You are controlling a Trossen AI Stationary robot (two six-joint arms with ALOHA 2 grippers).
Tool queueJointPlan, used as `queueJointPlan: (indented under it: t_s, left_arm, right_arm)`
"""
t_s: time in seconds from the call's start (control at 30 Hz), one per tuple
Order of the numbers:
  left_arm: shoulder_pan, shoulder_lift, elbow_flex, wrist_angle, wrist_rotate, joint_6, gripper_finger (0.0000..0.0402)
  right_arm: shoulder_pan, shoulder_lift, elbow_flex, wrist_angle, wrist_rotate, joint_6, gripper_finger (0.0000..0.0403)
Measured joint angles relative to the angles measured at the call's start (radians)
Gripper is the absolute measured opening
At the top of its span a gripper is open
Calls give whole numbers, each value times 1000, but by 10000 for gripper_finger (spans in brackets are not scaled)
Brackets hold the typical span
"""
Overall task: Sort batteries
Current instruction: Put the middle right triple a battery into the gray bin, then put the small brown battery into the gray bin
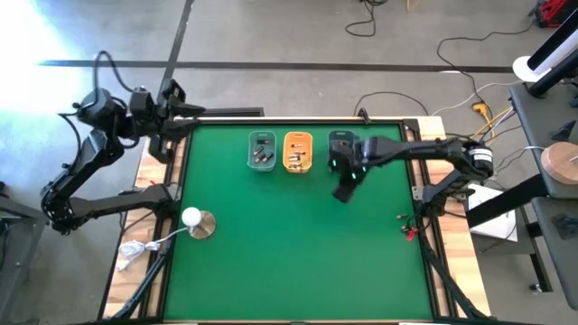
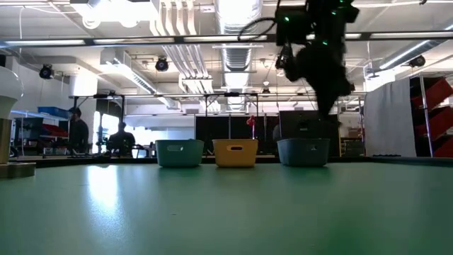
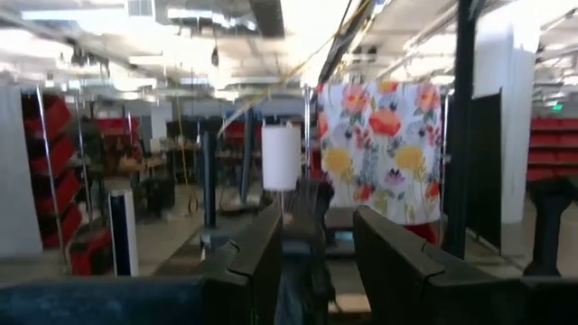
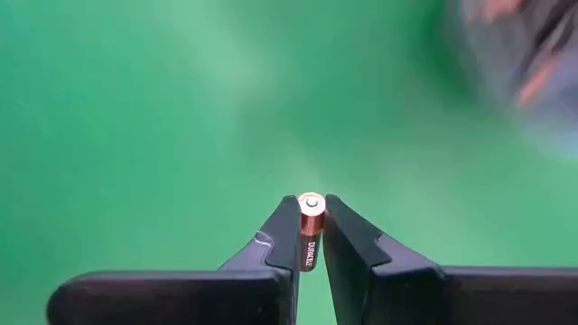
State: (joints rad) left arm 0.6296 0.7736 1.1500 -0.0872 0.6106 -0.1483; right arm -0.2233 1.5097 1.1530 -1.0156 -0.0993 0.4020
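Note:
My right gripper (image 1: 344,191) hangs over the green table (image 1: 289,262), just near of the dark grey tray (image 1: 340,144), shut on a copper-topped battery (image 4: 310,227). In the low view it hangs just above that tray (image 2: 304,151). Left of it in the far row stand an orange tray (image 1: 297,152) and a grey-blue tray (image 1: 262,151), each with several batteries lying inside. My left gripper (image 3: 316,262) waits open off the table's far left corner (image 1: 172,117), pointing out into the room. My right gripper pinches the battery's body (image 4: 308,248) between its two fingers (image 4: 282,236). The battery lies along the fingers, and its copper end (image 4: 312,206) sticks out at their tips. The fingers point steeply down from above, and the battery is lifted clear of the table.
A white ball on a round base (image 1: 194,221) stands near the table's left edge, its cord trailing off the table. Red and black clips (image 1: 408,230) lie by the right edge. The blurred dark grey tray (image 4: 524,63) shows at the edge of the right wrist view.

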Motion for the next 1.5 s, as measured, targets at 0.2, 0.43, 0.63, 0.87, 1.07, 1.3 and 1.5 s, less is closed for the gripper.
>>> queueJointPlan:
  t_s: [0.2, 0.43, 0.63, 0.87, 1.07, 1.3, 1.5]
  left_arm:
    - [0, 60, 0, -166, -40, 41, 117]
    - [0, 129, -1, -442, -89, 110, 117]
    - [-1, 173, -1, -689, -110, 163, 117]
    - [-1, 189, -28, -834, -167, 240, 117]
    - [-2, 165, -109, -790, -222, 242, 117]
    - [-3, 132, -186, -648, -236, 215, 117]
    - [-3, 136, -260, -526, -237, 205, 117]
  right_arm:
    - [-158, 57, 176, 38, 54, -141, 28]
    - [-287, 207, 275, 39, 51, -291, 28]
    - [-333, 350, 296, 27, 50, -363, 28]
    - [-367, 437, 298, 29, 125, -407, 29]
    - [-373, 455, 298, 26, 128, -389, 32]
    - [-373, 349, 298, -19, 128, -352, 98]
    - [-364, 225, 298, -185, 127, -342, 164]
